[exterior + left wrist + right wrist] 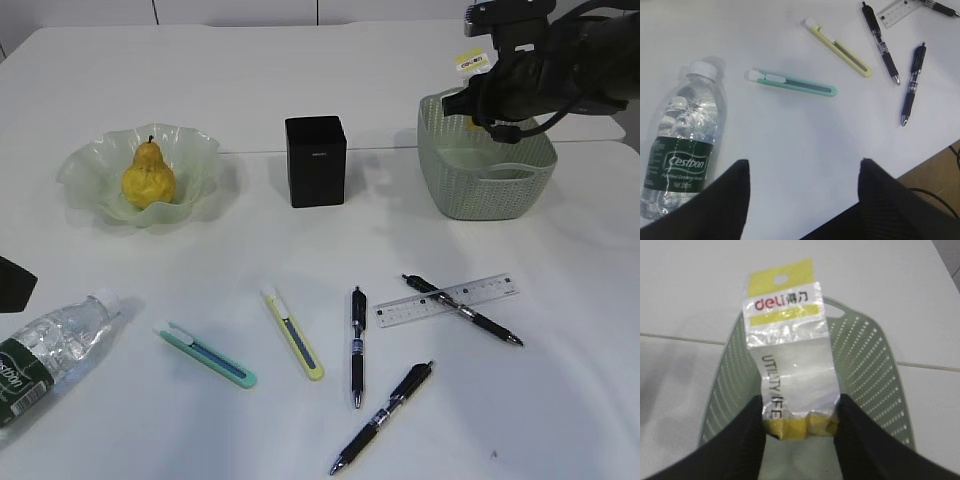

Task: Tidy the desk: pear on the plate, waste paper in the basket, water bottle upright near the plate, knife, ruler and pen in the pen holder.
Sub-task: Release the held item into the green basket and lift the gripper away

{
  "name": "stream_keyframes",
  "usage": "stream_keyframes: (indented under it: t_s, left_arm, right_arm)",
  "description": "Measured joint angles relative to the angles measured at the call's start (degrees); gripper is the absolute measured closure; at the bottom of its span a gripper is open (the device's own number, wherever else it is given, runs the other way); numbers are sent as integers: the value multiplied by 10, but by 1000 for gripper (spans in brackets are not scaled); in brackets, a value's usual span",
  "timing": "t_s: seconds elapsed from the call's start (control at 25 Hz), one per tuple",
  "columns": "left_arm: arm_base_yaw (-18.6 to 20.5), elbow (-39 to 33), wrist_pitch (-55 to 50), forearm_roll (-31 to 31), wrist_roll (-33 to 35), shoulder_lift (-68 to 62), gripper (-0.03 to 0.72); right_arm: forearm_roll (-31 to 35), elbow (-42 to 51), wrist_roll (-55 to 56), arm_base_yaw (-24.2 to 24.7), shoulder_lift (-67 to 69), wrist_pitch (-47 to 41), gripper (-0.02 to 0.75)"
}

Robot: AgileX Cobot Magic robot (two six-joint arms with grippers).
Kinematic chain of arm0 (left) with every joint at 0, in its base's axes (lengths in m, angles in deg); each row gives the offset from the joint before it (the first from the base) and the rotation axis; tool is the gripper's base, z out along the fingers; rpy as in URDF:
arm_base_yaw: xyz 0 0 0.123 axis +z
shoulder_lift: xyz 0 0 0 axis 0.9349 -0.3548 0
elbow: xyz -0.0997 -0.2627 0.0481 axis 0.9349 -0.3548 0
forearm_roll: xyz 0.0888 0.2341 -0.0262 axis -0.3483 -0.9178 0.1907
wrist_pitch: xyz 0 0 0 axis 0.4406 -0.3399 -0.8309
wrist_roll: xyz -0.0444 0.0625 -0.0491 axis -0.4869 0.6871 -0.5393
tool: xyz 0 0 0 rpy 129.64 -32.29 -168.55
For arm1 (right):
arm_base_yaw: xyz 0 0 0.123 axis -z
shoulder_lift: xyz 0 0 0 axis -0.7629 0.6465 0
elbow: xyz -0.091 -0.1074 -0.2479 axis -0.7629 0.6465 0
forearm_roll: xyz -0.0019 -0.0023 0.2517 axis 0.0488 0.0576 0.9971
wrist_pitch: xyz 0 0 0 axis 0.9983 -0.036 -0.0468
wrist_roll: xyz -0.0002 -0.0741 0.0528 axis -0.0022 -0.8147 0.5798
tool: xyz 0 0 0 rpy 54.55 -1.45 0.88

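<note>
The white surface (300,60) fills the exterior view. At its upper right stands the pale green basket (485,175), and above its rear rim hangs the right gripper (478,103). In the right wrist view its two black fingers (742,440) are closed on the lower end of the waste paper (790,360), a white and yellow utility-knife wrapper. The wrapper's long axis runs up the frame, away from the fingers, and its free end reaches over the basket's far rim near the handle slot. The held end sits over the basket's open mouth, so the coming move likely turns on this: the paper lies directly above the basket, and letting go should drop it inside, though the far end may catch the rim.

The ruffled plate (90,165) at the upper left already carries the pear (148,175). The black pen holder (316,160) stands at upper centre, empty as far as the view shows.

The water bottle (682,150) lies on its side at the lower left, cap toward the top of the left wrist view. The left gripper (802,172) hovers with its fingers apart and empty; the bottle lies just left of its left finger, so this arm is the nearer one.

The knives, pens and clear ruler (445,300) lie scattered across the lower centre.
</note>
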Motion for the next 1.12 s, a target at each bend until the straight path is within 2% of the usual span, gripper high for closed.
stream_keyframes:
  t_s: [0.16, 0.28, 0.88, 1.12]
  left_arm:
    - [0, 0, 0, 0, 0, 0, 213]
    - [0, 0, 0, 0, 0, 0, 214]
    - [0, 0, 1, 0, 0, 0, 214]
    - [0, 0, 1, 0, 0, 0, 214]
  right_arm:
    - [0, -1, 6, 0, 9, 0, 313]
    - [0, -1, 12, 0, 19, 0, 289]
    - [-1, -1, 29, 1, 23, -25, 288]
    - [-2, -1, -62, 1, -15, -66, 288]
